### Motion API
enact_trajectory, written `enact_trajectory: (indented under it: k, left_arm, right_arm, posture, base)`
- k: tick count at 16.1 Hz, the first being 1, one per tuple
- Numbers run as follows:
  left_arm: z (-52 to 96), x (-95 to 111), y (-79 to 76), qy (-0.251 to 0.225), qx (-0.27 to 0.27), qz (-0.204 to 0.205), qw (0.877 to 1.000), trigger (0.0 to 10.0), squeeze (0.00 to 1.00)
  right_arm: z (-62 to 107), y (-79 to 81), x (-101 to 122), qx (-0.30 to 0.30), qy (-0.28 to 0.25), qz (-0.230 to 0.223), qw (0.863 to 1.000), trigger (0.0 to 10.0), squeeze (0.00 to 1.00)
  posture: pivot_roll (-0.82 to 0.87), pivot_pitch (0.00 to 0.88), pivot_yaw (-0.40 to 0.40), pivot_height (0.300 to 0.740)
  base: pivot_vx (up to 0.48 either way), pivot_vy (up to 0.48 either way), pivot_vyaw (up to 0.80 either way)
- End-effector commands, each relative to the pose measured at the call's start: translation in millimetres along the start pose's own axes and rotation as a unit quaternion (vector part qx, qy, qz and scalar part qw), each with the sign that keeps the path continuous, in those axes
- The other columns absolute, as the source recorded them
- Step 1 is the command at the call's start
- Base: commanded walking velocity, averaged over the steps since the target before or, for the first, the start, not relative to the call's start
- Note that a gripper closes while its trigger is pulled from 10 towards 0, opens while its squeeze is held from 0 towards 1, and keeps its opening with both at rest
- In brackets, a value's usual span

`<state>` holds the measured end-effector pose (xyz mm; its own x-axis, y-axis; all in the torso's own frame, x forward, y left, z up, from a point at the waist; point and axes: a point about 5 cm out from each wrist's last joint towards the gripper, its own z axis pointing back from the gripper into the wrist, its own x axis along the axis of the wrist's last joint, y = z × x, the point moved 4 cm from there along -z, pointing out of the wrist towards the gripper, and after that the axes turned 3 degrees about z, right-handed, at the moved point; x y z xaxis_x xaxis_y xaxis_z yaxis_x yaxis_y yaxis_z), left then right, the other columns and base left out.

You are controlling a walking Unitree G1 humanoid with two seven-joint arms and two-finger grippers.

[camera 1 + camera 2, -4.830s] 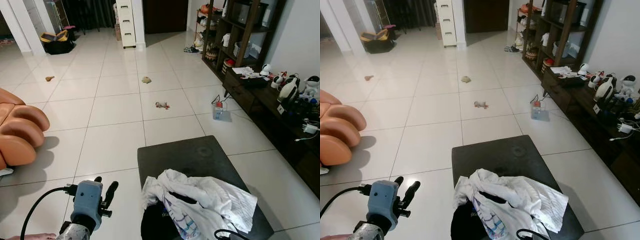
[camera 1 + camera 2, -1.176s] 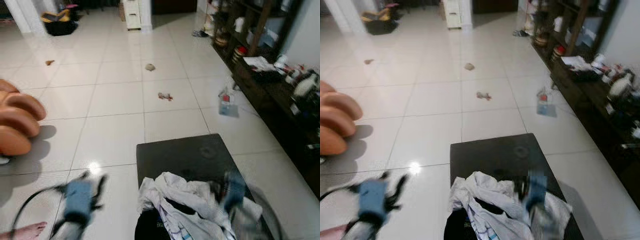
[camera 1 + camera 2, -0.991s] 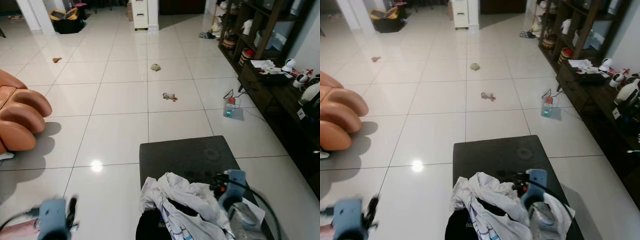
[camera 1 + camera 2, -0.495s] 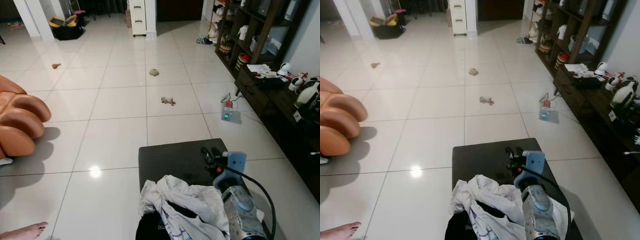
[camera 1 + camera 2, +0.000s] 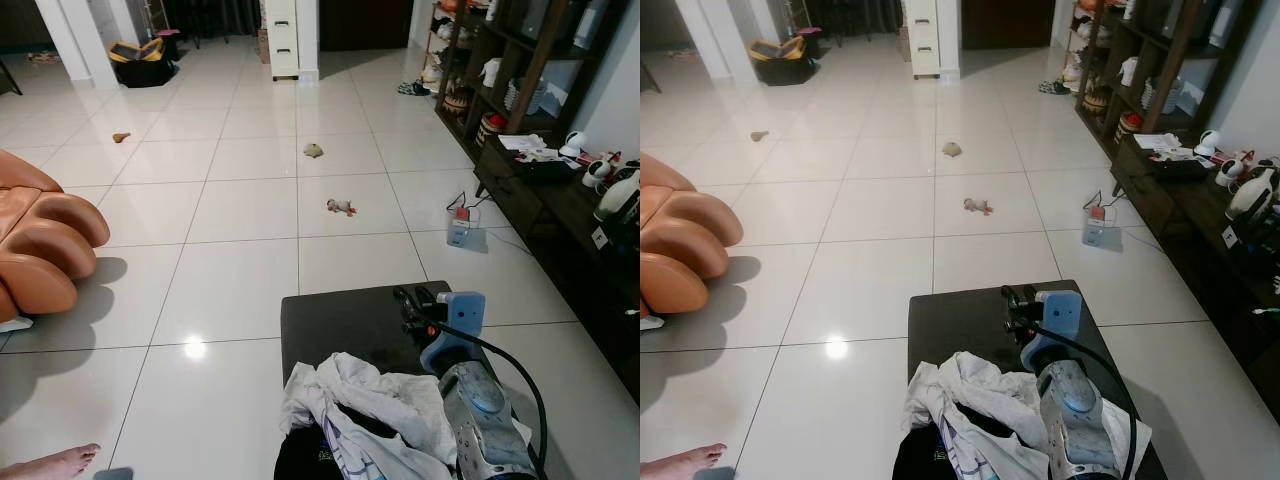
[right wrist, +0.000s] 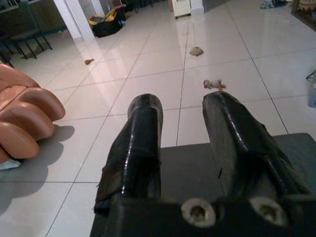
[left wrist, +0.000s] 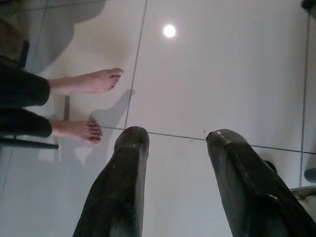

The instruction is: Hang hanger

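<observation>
Though both open, feet (image 7: pixel 86 81) by left pincer (image 7: pixel 173 140).

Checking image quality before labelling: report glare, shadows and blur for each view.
Left eye view: sharp, a ceiling-light glare spot on the tiles, soft shadow beside the orange chair. Right eye view: equally sharp, same glare. Left wrist view: dim, a second glare spot, left end effector close and soft. Right wrist view: right end effector glossy, floor behind slightly hazy.

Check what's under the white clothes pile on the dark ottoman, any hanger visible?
Under the white clothes a black garment shows at the near edge, both lying on the dark ottoman. No hanger is visible; whatever lies deeper is covered. The right gripper hovers open above the pile's far side.
</observation>
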<state>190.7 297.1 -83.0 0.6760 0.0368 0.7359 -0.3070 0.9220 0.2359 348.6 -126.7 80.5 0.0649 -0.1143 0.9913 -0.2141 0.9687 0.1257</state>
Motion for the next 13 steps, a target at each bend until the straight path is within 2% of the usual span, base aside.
enact_trajectory:
  k: [1, 3, 5, 8, 11, 13]
  left_arm:
    - [1.2, -5.4, 1.5, 0.004, -0.003, -0.008, 1.000, 10.0, 0.00]
    - [0.9, -4.0, -1.4, -0.001, -0.009, -0.013, 1.000, 10.0, 0.00]
    - [0.7, -2.5, -5.1, -0.005, -0.013, -0.014, 1.000, 10.0, 0.00]
    - [0.8, -1.8, -7.4, -0.011, -0.019, -0.017, 1.000, 10.0, 0.00]
    - [1.1, -3.0, -7.4, -0.010, -0.020, -0.018, 1.000, 10.0, 0.00]
    - [1.2, -3.0, -7.6, -0.011, -0.020, -0.019, 1.000, 10.0, 0.00]
  right_arm:
    - [2.1, 2.2, 2.3, 0.004, 0.000, 0.005, 1.000, 10.0, 0.00]
    - [1.9, 1.9, 2.8, 0.002, -0.001, 0.001, 1.000, 10.0, 0.00]
    - [-0.8, 1.7, -4.0, 0.002, 0.025, 0.004, 1.000, 10.0, 0.00]
    - [0.3, 2.3, -2.7, 0.005, 0.018, 0.004, 1.000, 10.0, 0.00]
    - [0.0, 2.7, -7.4, 0.003, 0.035, -0.004, 0.999, 10.0, 0.00]
    - [-0.7, 7.5, -7.3, 0.016, 0.035, -0.008, 0.999, 10.0, 0.00]
  posture:
    - [0.04, 0.058, 0.013, 0.716]
    - [0.04, 0.062, 0.012, 0.716]
    - [0.04, 0.066, 0.009, 0.716]
    - [0.05, 0.071, 0.006, 0.681]
    - [0.05, 0.076, 0.006, 0.681]
    - [0.05, 0.077, 0.006, 0.661]
  base:
    - [0.000, 0.000, 0.00]
    - [0.000, 0.000, 0.00]
    - [0.000, 0.000, 0.00]
    - [0.000, 0.000, 0.00]
    - [0.000, 0.000, 0.00]
    - [0.000, 0.000, 0.00]
